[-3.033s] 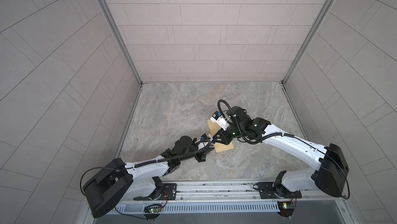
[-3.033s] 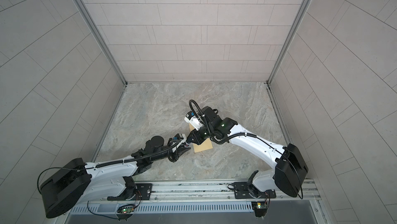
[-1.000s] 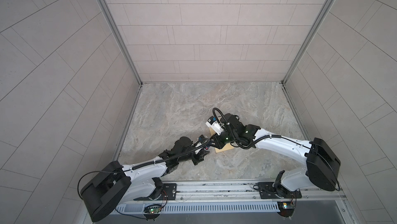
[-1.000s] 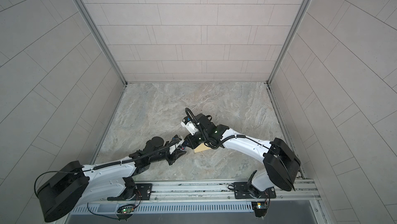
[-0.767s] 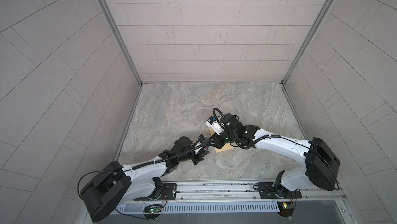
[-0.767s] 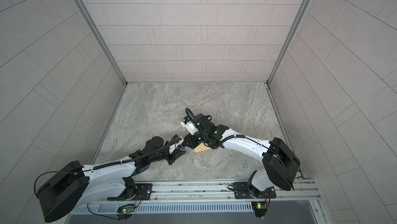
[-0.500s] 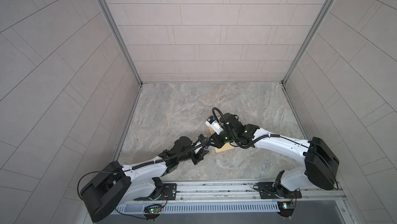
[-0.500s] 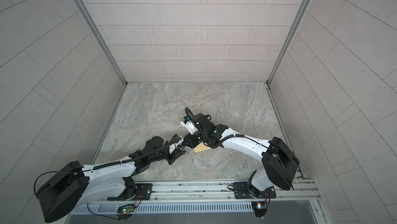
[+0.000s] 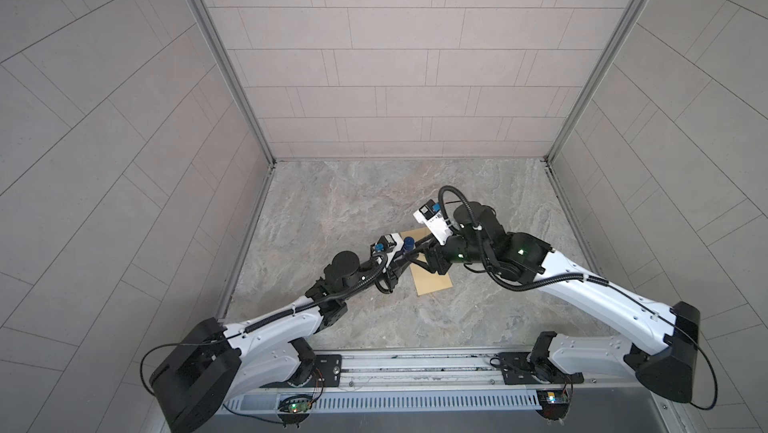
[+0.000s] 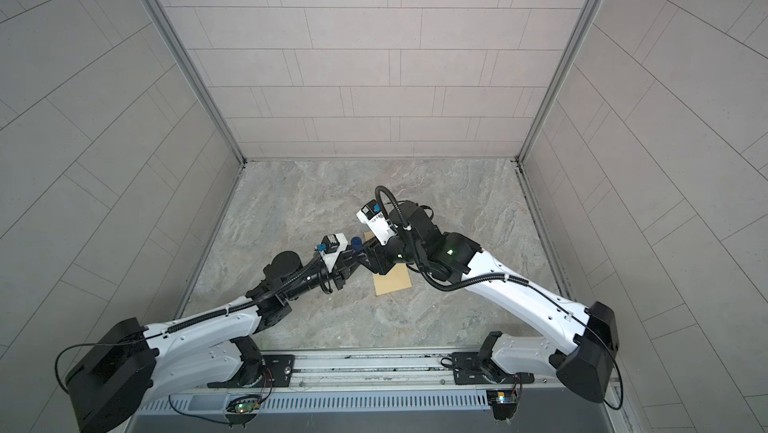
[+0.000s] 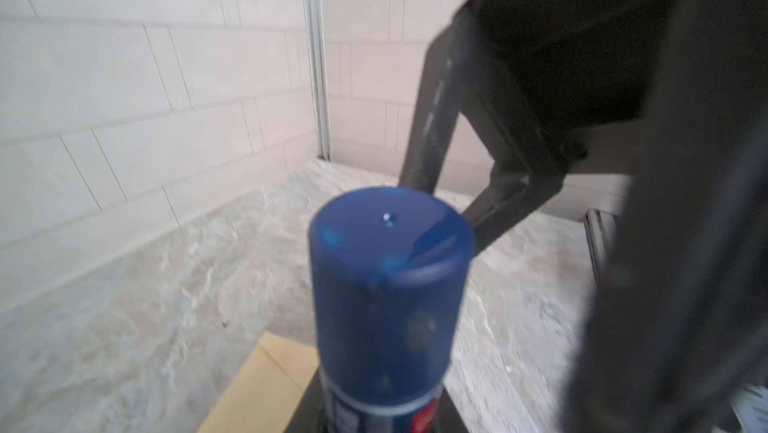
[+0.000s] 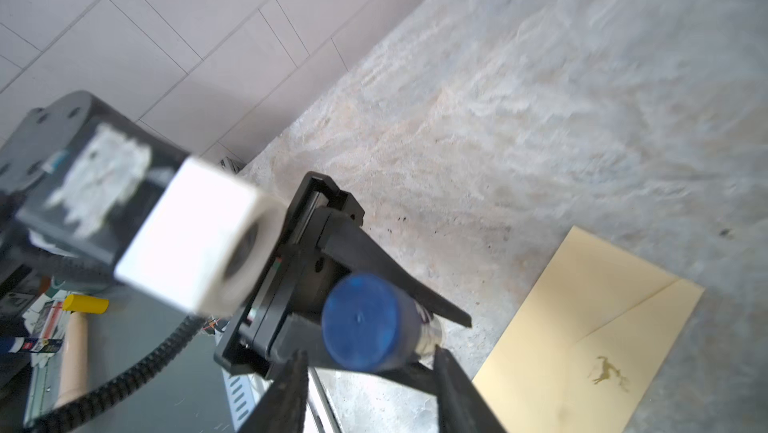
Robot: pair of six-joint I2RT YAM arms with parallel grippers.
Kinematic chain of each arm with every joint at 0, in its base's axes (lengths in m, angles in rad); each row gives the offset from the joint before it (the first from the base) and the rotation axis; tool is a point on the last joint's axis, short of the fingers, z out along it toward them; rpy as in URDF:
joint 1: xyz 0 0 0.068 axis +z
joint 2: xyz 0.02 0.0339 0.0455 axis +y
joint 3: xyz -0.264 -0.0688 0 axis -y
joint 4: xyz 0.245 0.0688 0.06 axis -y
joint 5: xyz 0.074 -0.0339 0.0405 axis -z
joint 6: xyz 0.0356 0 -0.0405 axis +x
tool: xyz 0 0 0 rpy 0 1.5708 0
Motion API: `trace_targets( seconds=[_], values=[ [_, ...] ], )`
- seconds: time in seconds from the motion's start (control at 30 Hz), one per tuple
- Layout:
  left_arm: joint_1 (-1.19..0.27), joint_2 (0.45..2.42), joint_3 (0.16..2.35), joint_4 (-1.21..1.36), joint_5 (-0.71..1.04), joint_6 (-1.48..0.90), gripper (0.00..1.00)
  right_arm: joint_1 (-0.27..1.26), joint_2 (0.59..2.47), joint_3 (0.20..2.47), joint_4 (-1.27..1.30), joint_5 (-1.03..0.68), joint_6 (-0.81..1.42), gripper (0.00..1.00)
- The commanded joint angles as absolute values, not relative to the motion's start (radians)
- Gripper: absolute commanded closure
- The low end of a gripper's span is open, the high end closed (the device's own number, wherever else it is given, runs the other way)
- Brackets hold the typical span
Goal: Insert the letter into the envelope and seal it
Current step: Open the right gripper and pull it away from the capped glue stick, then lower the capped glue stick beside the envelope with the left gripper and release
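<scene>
The yellow-tan envelope lies flat on the marble table, flap folded down, a small gold deer emblem on it. The letter is out of view. My left gripper is shut on a glue stick with a blue cap, held just above the envelope's left edge. My right gripper faces the cap. It is open, its fingers standing on either side of the cap with a gap.
Tiled walls close in the table on three sides. A metal rail runs along the front edge. Beyond that edge the right wrist view shows loose supplies, among them a yellow-capped stick and a cardboard tube.
My right gripper's jaws have parted around the blue cap. The left gripper keeps its hold on the glue stick, and both arms have clearly moved in the last second.
</scene>
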State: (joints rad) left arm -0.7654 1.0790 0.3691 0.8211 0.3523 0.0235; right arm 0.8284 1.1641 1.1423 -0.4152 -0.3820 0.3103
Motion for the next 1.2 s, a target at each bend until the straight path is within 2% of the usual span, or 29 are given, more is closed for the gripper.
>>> trace_targets(
  seconds=[0.0,0.13,0.3,0.43,0.47,0.6,0.9,1.17],
  values=[
    [-0.759,1.068,0.39,0.868,0.321,0.001,1.0,0.815,1.048,1.173,-0.401,-0.277,0.24,0.44],
    [-0.759,1.04,0.421,0.756,0.297,-0.045,1.0,0.808,0.903,1.104,-0.31,-0.16,0.186,0.39],
    [-0.759,0.957,0.504,0.456,0.218,-0.134,1.0,0.793,0.755,0.976,-0.239,-0.026,0.143,0.37],
    [-0.759,0.916,0.598,0.162,0.118,-0.225,1.0,0.786,0.68,0.886,-0.23,0.086,0.099,0.36],
    [-0.758,0.913,0.619,0.096,0.101,-0.239,1.0,0.783,0.668,0.859,-0.223,0.128,0.087,0.33],
    [-0.747,0.925,0.668,-0.056,0.07,-0.293,1.0,0.735,0.659,0.776,-0.189,0.238,0.058,0.29],
    [-0.625,1.064,0.74,-0.167,0.144,-0.433,1.0,0.499,0.681,0.642,-0.07,0.068,0.175,0.26],
    [-0.611,1.284,0.805,-0.208,0.116,-0.526,1.0,0.359,0.686,0.598,-0.055,-0.062,0.239,0.26]
  ],
)
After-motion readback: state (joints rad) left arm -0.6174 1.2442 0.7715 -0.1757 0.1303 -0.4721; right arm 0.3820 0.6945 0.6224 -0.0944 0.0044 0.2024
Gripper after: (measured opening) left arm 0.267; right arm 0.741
